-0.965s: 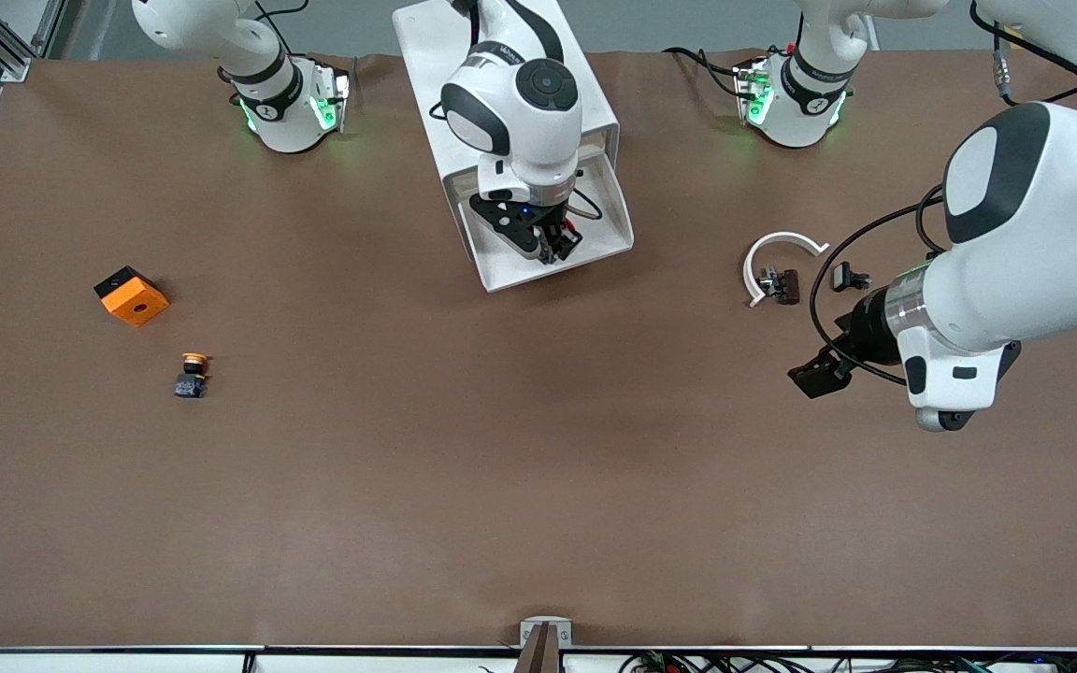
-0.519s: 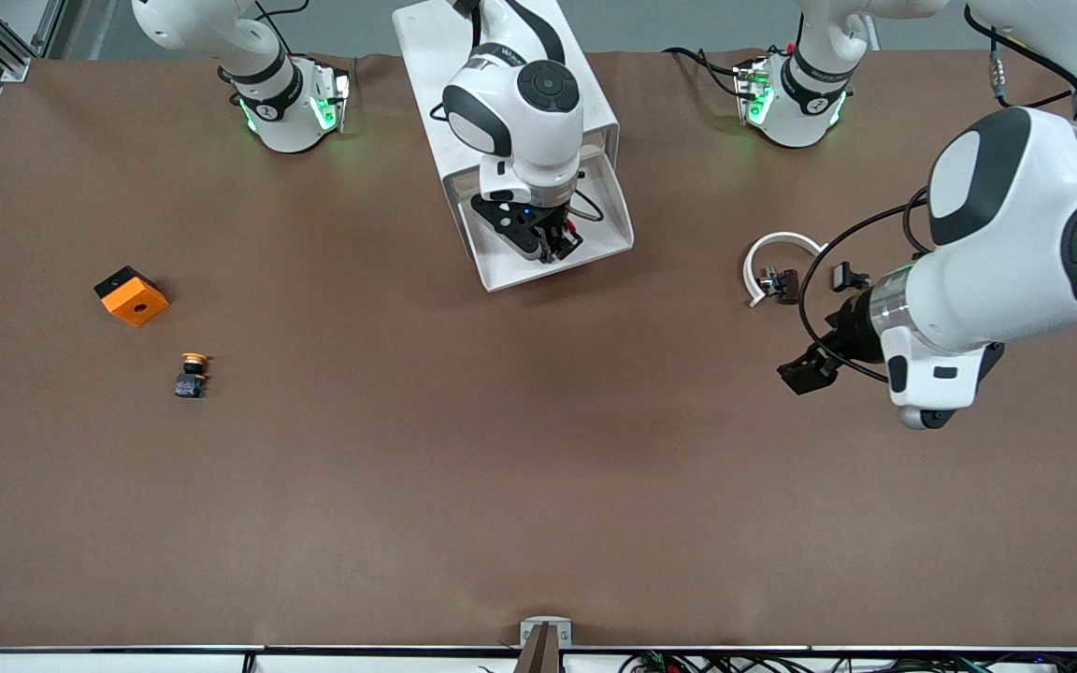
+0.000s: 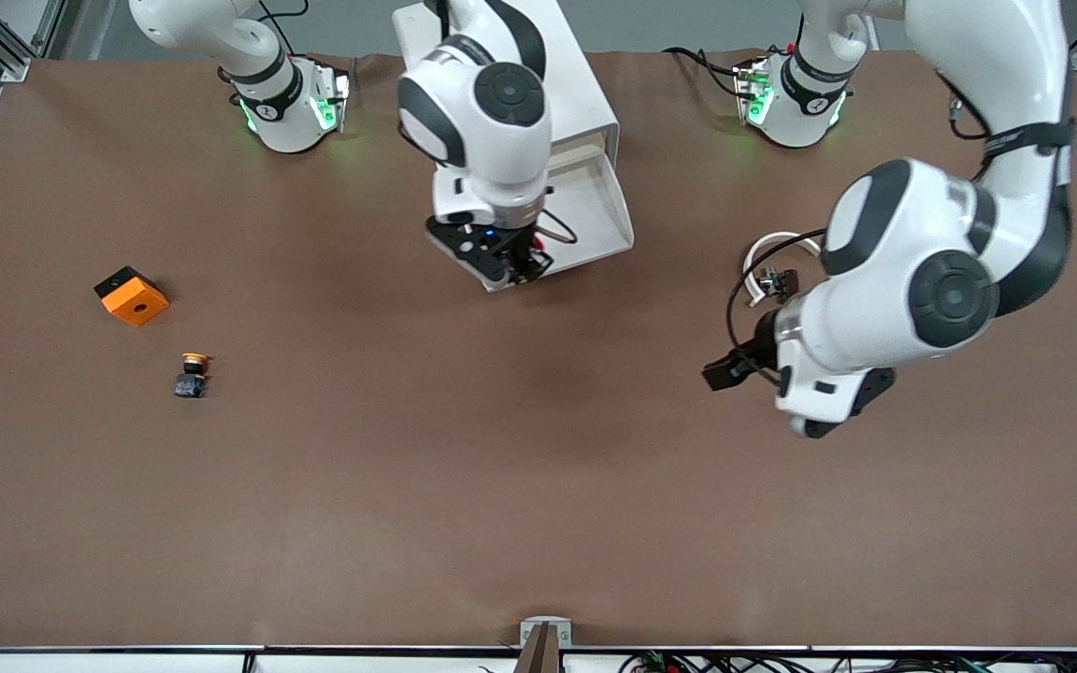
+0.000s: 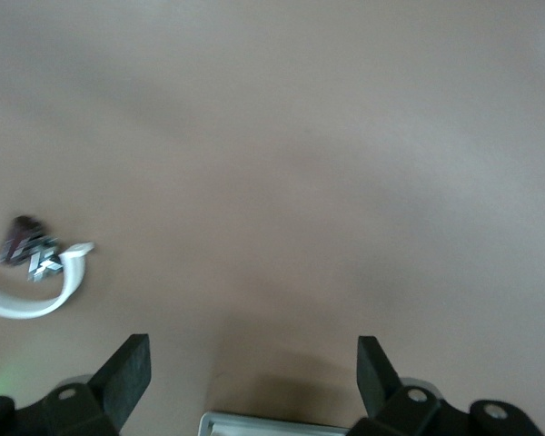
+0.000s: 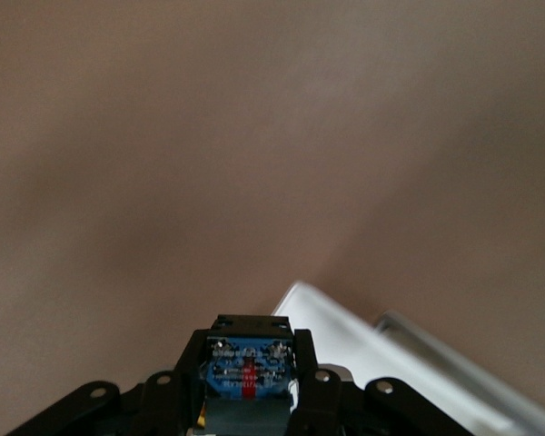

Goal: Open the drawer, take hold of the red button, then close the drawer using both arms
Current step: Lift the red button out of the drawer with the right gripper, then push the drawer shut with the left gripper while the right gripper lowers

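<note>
Standing open under my right arm, the drawer (image 3: 595,220) juts from its cabinet (image 3: 552,84). My right gripper (image 3: 512,268) pinches the button (image 5: 245,371) over the drawer's front edge. My left gripper (image 3: 724,369), fingers (image 4: 127,368) spread, hangs over bare table (image 3: 538,486).

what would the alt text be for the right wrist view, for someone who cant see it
The right gripper is shut on the button, whose blue underside with metal contacts and a red mark faces the camera. Under it lie the brown table and a white corner of the open drawer.
</note>
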Controlling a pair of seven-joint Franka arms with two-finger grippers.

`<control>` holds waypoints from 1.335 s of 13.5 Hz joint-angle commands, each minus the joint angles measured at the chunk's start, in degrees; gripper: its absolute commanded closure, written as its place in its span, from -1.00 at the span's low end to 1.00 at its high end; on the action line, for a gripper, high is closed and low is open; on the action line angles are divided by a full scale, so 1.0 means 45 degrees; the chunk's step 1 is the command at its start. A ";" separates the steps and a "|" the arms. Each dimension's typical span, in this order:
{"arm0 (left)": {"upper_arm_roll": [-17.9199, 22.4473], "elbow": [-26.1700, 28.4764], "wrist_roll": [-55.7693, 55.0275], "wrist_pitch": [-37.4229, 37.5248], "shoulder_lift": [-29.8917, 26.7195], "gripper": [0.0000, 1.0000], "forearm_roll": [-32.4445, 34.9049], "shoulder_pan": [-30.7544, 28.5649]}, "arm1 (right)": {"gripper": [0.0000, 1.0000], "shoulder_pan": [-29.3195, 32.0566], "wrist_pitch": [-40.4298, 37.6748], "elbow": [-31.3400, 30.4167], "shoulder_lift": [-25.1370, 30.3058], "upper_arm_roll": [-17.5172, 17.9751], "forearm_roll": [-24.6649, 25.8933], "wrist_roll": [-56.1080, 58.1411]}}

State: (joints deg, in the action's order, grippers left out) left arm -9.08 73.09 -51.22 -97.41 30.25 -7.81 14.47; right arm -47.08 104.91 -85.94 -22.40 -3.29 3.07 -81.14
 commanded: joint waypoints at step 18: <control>-0.1671 0.6512 -0.0005 -0.5619 -0.0726 -1.00 0.0176 0.3249 | 1.00 0.8116 0.4351 -0.4411 0.1287 0.0126 0.0314 1.5864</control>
State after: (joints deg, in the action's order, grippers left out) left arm -14.88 99.45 -50.42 -121.93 29.45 -5.67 29.82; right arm -12.25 117.36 -99.64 -16.90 -3.77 3.22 -10.73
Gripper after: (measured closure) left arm 0.000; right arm 0.586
